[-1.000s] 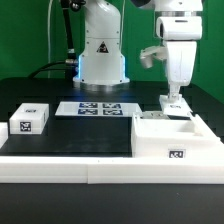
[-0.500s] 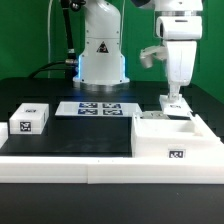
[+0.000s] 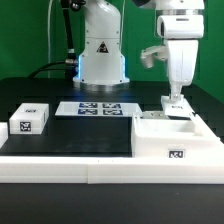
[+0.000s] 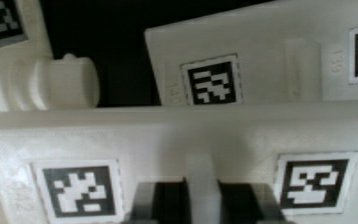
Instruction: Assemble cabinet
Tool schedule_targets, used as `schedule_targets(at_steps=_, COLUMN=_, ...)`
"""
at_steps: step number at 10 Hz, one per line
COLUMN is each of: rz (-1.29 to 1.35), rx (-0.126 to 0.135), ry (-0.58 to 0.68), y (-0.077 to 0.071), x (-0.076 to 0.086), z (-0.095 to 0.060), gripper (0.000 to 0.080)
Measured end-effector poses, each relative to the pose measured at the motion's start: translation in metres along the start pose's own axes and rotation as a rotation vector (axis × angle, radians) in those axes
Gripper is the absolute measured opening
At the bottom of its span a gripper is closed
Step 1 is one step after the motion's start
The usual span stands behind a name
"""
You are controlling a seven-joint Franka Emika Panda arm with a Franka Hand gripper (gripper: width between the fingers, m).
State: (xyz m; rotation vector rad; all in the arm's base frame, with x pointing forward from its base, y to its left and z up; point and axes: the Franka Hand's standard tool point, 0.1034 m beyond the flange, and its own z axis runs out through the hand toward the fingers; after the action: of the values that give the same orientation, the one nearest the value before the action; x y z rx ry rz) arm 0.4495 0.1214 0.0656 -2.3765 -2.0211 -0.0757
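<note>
As the white robot arm (image 3: 178,45) hangs over a black tabletop (image 3: 75,135) in the exterior view, its fingers (image 3: 172,96) sit low at a small roughly level white panel (image 3: 172,103) bearing a marker tag. Just below and in front of the fingers lies the large white plastic cabinet box (image 3: 160,140). Well away from the fingers, toward the exterior view's left, rests a small white tagged block (image 3: 28,120), and the flat white marker board (image 3: 97,108) lies between.

In the wrist view, two dark fingers (image 4: 167,205) stand close together against a white tagged panel (image 4: 87,150); they grip it. Beyond the fingers are a round white knob (image 4: 60,80) and another tagged white wall (image 4: 211,60).
</note>
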Motion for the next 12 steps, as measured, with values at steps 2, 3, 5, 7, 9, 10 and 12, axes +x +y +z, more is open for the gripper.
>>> schedule_targets(at_steps=2, rz=0.0, rx=0.0, ry=0.0, y=-0.0002, x=-0.0002, z=0.0002, gripper=0.0068)
schedule_targets(at_steps=3, rz=0.0, rx=0.001, ry=0.0, y=-0.0004, x=-0.0002, z=0.0003, gripper=0.0068)
schedule_targets(at_steps=5, rz=0.0, rx=0.001, ry=0.0, y=0.0001, x=-0.0001, z=0.0004, gripper=0.0068)
schedule_targets(at_steps=7, rz=0.001, rx=0.001, ry=0.001, y=0.0005, x=0.0001, z=0.0006, gripper=0.0068)
schedule_targets(at_steps=9, rz=0.001, rx=0.004, ry=-0.001, y=0.0006, x=-0.0002, z=0.001, gripper=0.0068)
schedule_targets(at_steps=10, rz=0.002, rx=0.007, ry=-0.001, y=0.0006, x=-0.0004, z=0.0024, gripper=0.0068)
schedule_targets(at_steps=12, rz=0.003, rx=0.016, ry=0.0, y=-0.0023, x=0.0, z=0.0072, gripper=0.0068)
